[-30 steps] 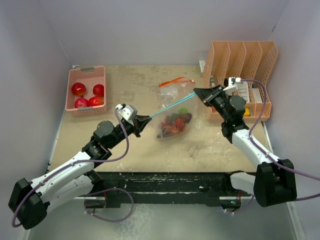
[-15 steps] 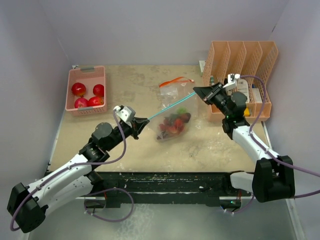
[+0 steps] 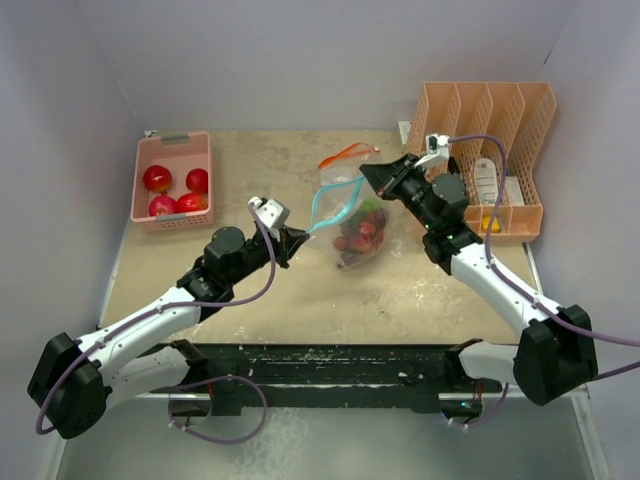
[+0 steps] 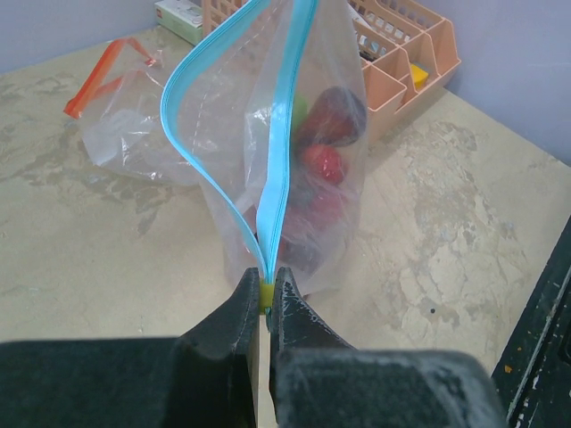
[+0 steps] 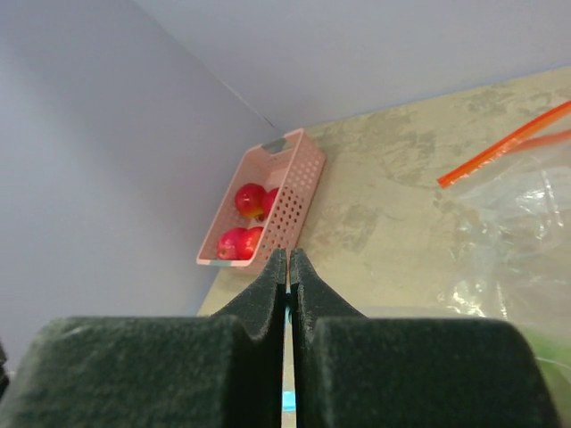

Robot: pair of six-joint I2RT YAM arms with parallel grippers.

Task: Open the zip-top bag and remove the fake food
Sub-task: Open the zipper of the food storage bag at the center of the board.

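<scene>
Now I am holding the zip-top bag (image 3: 350,205) up between my two arms at the centre of the top view. Both sets of jaws are clenched on its blue zip strip (image 4: 272,160). My left jaws are pinching the yellow-green end tab (image 4: 266,295) at the bag's lower left, and my right jaws are gripping the strip's other end at the upper right. The strip's long axis is running from lower left to upper right, from one set of jaws to the other. The fake food (image 3: 360,232) is lying low in the bag, under that line and just right of its middle, down by the counter (image 3: 260,300). In the left wrist view the red and dark pieces are sitting straight ahead of my left jaws, beyond the parted strips. I judge both arms about equally near the food, but neither is free, so one would have to let go before reaching in.

A second ago the strip was stretching taut and straight. Since then my arms have come closer together, with my right jaws leaving the front of the orange file rack (image 3: 490,125), and the bag's mouth is now bowing open in a loop. The pink basket (image 3: 172,205) at the upper left is staying put.
</scene>
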